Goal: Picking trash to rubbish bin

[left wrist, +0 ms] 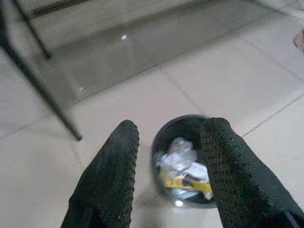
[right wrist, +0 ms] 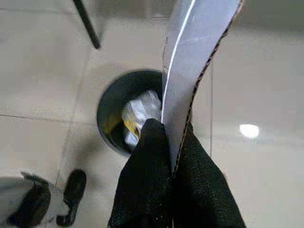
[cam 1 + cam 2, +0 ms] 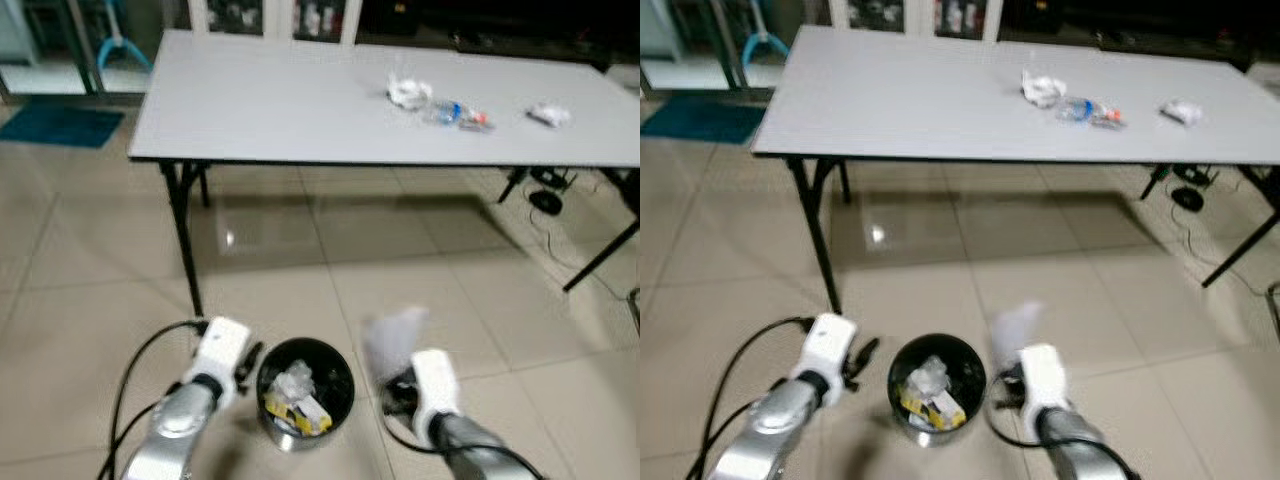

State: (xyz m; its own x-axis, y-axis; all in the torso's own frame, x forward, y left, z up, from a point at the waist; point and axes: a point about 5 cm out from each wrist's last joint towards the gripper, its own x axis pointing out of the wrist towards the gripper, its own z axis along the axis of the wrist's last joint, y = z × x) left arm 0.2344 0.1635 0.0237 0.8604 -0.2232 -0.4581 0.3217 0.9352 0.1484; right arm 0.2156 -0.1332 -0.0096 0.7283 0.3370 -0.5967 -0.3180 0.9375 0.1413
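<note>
**Right wrist view: cardboard strip pinched beside the bin, ready for the drop**

Right wrist view is showing the right hand clamping its two black fingers shut on a flat grey piece of cardboard with a brown corrugated edge, which is standing up out of the grip. Below it, the small round black rubbish bin is sitting on the beige tiled floor, already holding crumpled white wrapping and a yellow scrap. The cardboard is hanging just beside the bin's rim, on the side away from the left hand, and in this view it looks only partly over the opening.

The left hand is hovering beside the bin on the other side, its fingers spread apart and gripping nothing.

Beyond the bin, the long grey folding surface is carrying more litter: a crumpled white wrapper, a clear plastic bottle with a blue label and another small white wad, all well apart from the bin.

To do this step well, the right hand probably needs to be carrying the strip further toward the bin's centre before letting go, since a long stiff piece released over the rim could tip out onto the floor. Pointing the strip's lower end down into the opening would help it slide in.
</note>
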